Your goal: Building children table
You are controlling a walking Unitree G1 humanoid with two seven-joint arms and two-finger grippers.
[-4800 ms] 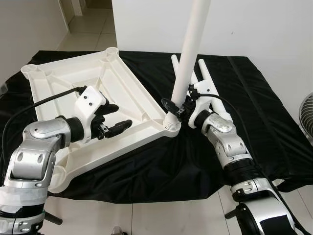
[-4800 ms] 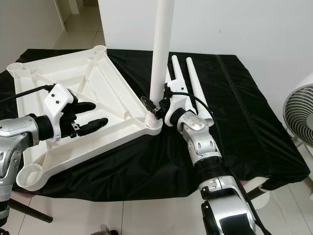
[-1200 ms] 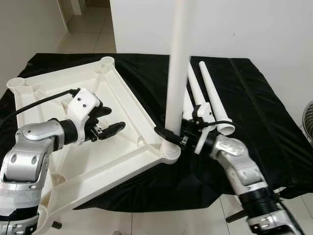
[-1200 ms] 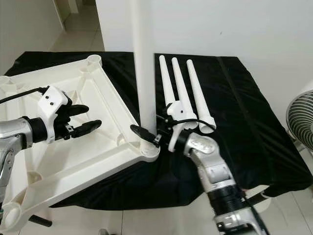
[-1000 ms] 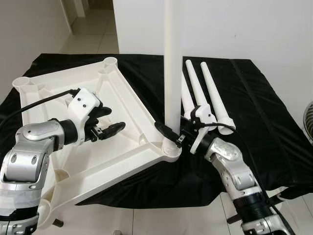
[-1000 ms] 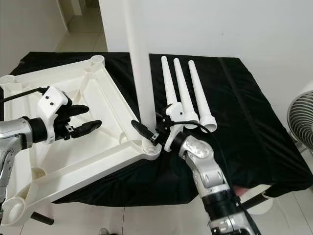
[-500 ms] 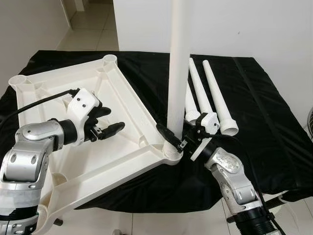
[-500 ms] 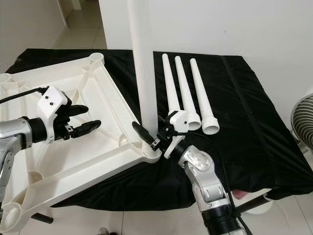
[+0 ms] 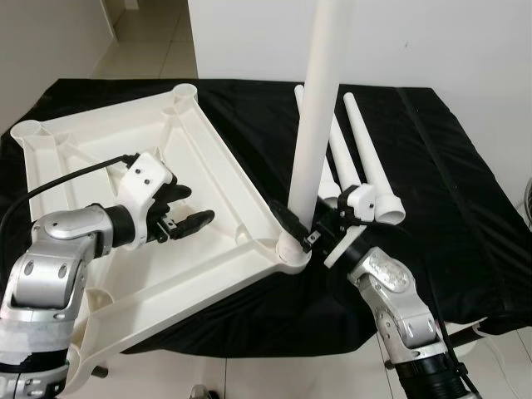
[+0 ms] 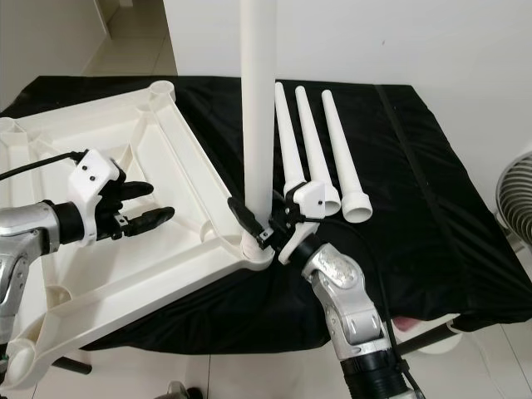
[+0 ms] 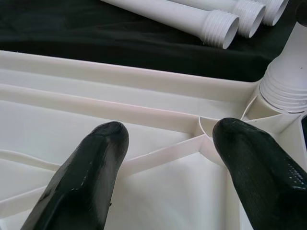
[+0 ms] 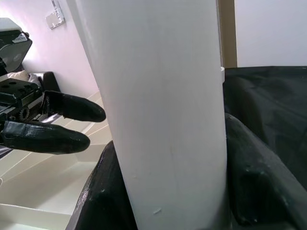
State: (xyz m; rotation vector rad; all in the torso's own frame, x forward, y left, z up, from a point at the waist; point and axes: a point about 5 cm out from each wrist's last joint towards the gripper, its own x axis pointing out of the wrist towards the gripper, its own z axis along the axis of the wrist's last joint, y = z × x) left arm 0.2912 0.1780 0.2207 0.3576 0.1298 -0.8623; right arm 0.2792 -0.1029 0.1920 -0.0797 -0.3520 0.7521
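While the right gripper (image 9: 301, 230) clamps the upright leg (image 9: 315, 125) at the tabletop's (image 9: 100, 158) corner socket, the left gripper (image 9: 184, 208) hovers spread, seemingly empty, above the tabletop.

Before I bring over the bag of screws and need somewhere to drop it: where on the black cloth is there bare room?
Free: the black cloth to the right of the three loose white plastic legs. Crowded: the left, covered by the upturned white plastic tabletop under the open left tool, and the corner socket, where the right tool grips the upright white leg.
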